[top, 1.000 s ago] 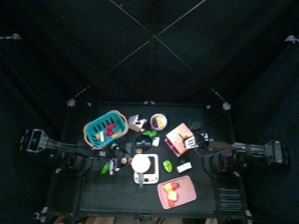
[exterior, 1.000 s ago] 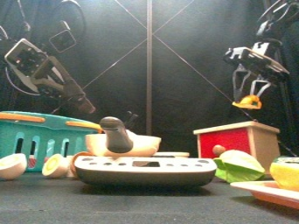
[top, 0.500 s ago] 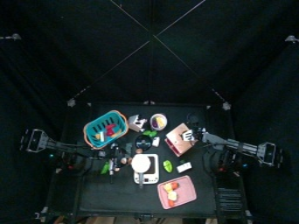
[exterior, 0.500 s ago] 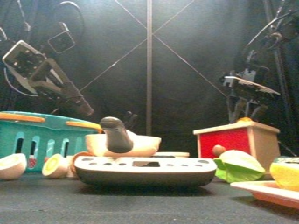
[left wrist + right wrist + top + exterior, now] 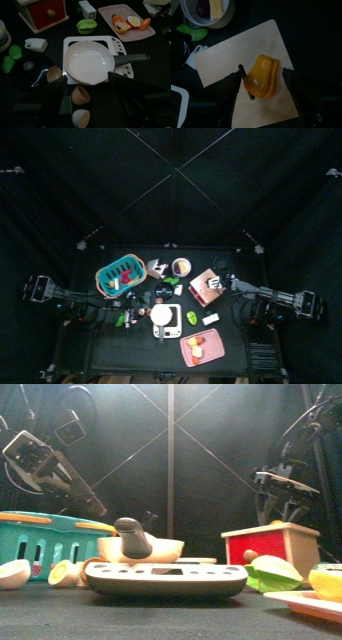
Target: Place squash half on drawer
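Setting: black curtains close round my small black table (image 5: 94, 333), which sits low in the middle of the top view.
Squash half: the orange piece (image 5: 262, 75) lies in the centre of my right wrist view, resting on the drawer's pale top.
Drawer: a light wooden box (image 5: 241, 60) with a red front and wooden knob (image 5: 271, 545), at the right of the front view; in the top view it sits right of centre (image 5: 207, 285).
Right gripper: mine (image 5: 263, 86) hangs just above the drawer, with the squash half lying between the two jaws. They stand apart on either side of it; whether they touch it I cannot tell. In the front view (image 5: 282, 512) it hangs at the right, over the box.
Left gripper: mine (image 5: 87, 85) is spread wide, clear of everything, over a white pan (image 5: 89, 60) on a white stand (image 5: 119, 46).
Nearby: a teal basket (image 5: 120, 274) left of centre in the top view, a pink tray (image 5: 202, 347) at lower centre.
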### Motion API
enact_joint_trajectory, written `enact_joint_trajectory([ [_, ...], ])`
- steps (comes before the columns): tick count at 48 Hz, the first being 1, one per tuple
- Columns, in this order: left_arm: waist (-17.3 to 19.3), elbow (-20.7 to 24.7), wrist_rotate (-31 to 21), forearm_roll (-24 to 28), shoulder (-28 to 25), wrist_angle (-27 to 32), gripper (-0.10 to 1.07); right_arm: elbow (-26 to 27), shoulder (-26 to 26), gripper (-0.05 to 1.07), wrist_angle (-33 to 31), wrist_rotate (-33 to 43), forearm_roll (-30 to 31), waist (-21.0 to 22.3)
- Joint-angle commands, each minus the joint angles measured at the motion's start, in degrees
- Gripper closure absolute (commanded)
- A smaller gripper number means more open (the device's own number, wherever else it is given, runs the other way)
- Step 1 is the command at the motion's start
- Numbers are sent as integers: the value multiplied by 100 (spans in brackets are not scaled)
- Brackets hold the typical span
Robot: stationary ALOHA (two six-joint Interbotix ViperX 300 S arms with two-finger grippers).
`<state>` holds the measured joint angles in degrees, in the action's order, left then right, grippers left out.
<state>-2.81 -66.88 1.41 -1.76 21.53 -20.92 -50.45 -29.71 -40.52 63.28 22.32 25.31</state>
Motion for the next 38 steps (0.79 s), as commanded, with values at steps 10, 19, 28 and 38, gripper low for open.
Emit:
enact_joint_trajectory([
  [10,9,35,0,-9,9,-53,-1,44,-35,2,18,-18,-35,-53],
  [19,9,35,0,-9,9,-53,-1,53,-35,2,18,-18,-35,-88],
  [28,9,35,0,-9,9,-53,-1,35,-35,2,26,-18,-35,-105],
  [38,9,35,-9,-9,9,-53,-1,123,-88,2,-35,-26,-35,-149],
])
